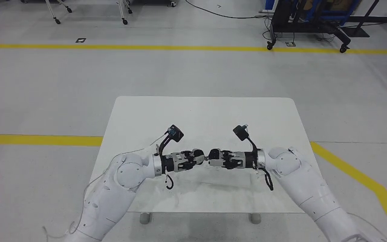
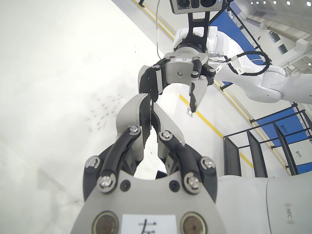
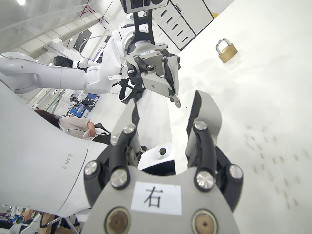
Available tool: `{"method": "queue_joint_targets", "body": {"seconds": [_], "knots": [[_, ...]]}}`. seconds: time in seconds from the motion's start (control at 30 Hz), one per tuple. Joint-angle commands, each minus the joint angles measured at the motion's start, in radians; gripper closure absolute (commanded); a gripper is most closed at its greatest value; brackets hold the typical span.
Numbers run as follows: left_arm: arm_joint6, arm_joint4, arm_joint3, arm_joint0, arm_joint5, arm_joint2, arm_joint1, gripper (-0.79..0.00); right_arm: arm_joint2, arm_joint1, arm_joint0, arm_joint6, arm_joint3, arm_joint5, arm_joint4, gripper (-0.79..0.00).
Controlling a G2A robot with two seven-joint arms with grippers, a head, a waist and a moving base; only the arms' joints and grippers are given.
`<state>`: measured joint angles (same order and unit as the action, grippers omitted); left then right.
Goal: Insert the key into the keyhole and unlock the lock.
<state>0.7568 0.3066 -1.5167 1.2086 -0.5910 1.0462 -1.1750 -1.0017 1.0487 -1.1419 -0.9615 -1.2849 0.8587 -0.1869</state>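
Note:
A brass padlock with a silver shackle lies flat on the white table, well beyond both grippers. My left gripper is shut on a small silver key, whose round head sticks out past its fingertips. In the left wrist view the key shows as a thin metal edge between the pads. My right gripper faces it, open, with the key's head close in front of the gap. In the top view the left gripper and right gripper meet tip to tip above the table's middle.
Both grippers hover well above the table's middle. Faint scuff marks dot the surface by the right gripper. A grey drawer cabinet stands off the table behind the padlock.

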Motion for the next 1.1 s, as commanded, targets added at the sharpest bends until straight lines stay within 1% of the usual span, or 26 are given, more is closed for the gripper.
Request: {"method": "queue_joint_targets", "body": {"seconds": [0.0,0.17,0.37,0.43,0.57,0.63,0.67,0.77,0.83,0.93,1.07], "knots": [[-0.005,0.001,0.000,-0.001,-0.001,-0.002,0.001,0.000,0.011,-0.006,0.006,0.005,0.005,0.005,-0.006,-0.326],[-0.013,0.000,0.000,-0.002,-0.001,-0.011,0.002,0.000,0.046,-0.022,0.025,0.015,0.020,0.014,-0.004,-0.332],[-0.015,-0.004,0.001,-0.005,-0.004,-0.019,0.004,0.000,0.075,-0.031,0.050,0.032,0.048,0.031,0.006,-0.366],[-0.015,0.000,0.002,-0.006,-0.001,-0.022,0.004,0.000,0.084,-0.031,0.055,0.038,0.052,0.038,0.004,-0.363],[-0.016,0.004,0.004,-0.010,0.001,-0.032,0.005,0.000,0.099,-0.032,0.066,0.044,0.058,0.044,0.004,-0.332],[-0.018,0.003,0.005,-0.012,0.001,-0.034,0.005,0.000,0.106,-0.032,0.071,0.045,0.062,0.045,0.004,-0.292],[-0.018,0.002,0.006,-0.013,0.001,-0.035,0.005,0.000,0.110,-0.032,0.073,0.046,0.064,0.046,0.003,-0.249],[-0.023,0.002,0.008,-0.015,-0.001,-0.037,0.006,0.000,0.118,-0.030,0.080,0.050,0.072,0.050,0.000,-0.206],[-0.025,0.003,0.008,-0.015,-0.002,-0.038,0.007,0.000,0.122,-0.029,0.085,0.052,0.079,0.052,0.000,-0.160],[-0.026,-0.001,0.009,-0.016,-0.003,-0.039,0.009,0.000,0.128,-0.028,0.089,0.053,0.085,0.053,-0.003,-0.123],[-0.025,-0.002,0.008,-0.017,-0.005,-0.040,0.011,0.000,0.135,-0.026,0.095,0.054,0.092,0.053,-0.004,-0.114]]}}
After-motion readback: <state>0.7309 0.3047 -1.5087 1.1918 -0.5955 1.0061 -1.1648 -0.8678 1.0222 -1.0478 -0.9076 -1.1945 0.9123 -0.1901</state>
